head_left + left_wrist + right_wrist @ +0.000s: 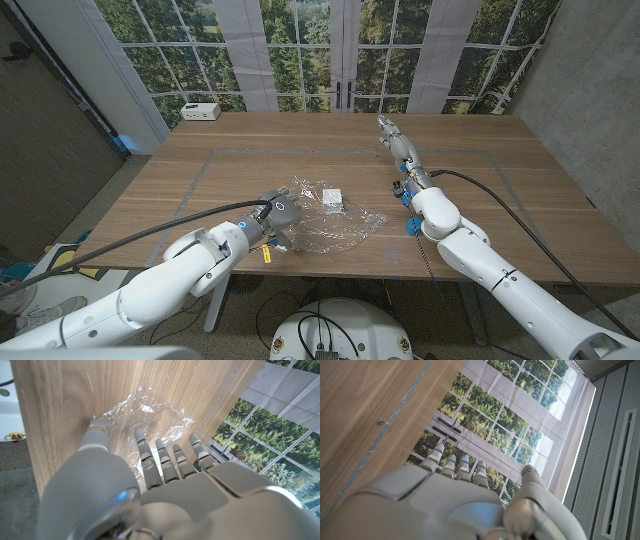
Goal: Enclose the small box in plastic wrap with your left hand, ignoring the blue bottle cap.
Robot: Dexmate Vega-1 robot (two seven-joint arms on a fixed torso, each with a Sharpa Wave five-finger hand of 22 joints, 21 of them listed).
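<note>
- Wooden table (300, 140): broad rectangular top, smooth grain, pale taped lines across it; slick enough to let a light film slide instead of folding.
- Right arm, white shell with a black cable, lying along the table's right side; right hand (398, 140) stretched toward the far edge, fingers straight and apart, holding nothing.
- Left arm coming in over the near-left corner; left hand (275, 217) at the near-left fringe of the wrap, fingers extended and spread over the film in the left wrist view, nothing pinched as far as can be told.
- Plastic wrap (335, 218): thin, clear, crinkled sheet spread flat around the table's middle, nearer the front edge, glinting where creased.
- Small box (333, 199): white, squarish, sitting on the wrap's far part, not yet covered.
- White power strip (201, 111) at the far-left corner, well apart.
- Blue bottle cap (410, 228): small blue shape just beside the right forearm near the wrap's right edge; probably the cap, too small to be sure.
- Risks, as judgement: dragging the whole sheet and box rather than lifting an edge; film clinging to the fingers or to itself; knocking the light box off the sheet; a wide fold sweeping in the cap.
</note>
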